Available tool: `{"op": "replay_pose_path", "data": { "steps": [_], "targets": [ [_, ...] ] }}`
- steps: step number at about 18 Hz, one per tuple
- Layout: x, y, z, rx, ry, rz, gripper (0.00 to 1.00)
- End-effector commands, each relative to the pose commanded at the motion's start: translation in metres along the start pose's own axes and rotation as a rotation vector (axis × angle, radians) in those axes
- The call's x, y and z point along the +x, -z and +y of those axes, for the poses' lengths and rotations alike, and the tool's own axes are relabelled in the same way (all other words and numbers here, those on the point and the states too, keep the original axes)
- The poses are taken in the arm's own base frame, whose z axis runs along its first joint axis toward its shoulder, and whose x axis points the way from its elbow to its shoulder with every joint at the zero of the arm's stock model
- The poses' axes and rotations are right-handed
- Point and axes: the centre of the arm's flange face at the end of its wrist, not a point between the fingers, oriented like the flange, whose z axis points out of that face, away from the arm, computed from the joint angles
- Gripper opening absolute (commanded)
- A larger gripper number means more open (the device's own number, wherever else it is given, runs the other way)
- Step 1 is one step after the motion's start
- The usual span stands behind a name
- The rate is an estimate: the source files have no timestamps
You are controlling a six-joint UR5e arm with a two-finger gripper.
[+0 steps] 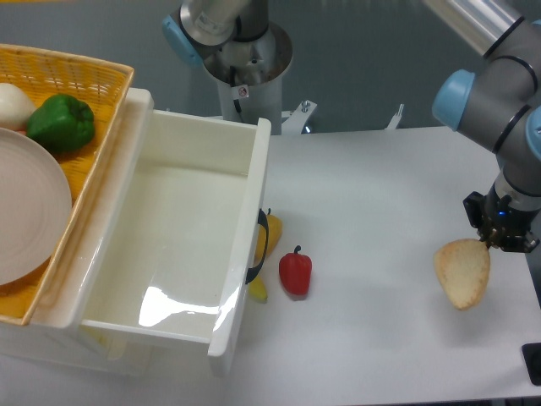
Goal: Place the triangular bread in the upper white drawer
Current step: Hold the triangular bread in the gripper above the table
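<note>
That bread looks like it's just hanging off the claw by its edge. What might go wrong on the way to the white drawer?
The gripper seems to pinch only the top edge of the triangular bread, so it could slip or tear loose. The red pepper and yellow item lie in between; a low pass might knock them. The upper white drawer has tall walls the dangling bread could catch on.

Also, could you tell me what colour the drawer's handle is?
Dark, nearly black, handle on the white drawer, fixed camera view.
</note>
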Motion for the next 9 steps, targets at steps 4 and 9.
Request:
{"op": "replay_pose_path", "data": {
  "steps": [4, 9],
  "targets": [
    [0.0, 0.0007, -0.0029, -0.004, 0.0, -0.001, 0.07],
    [-0.0002, 0.0022, -0.0075, -0.004, 0.005, -0.004, 0.07]
  ]
}}
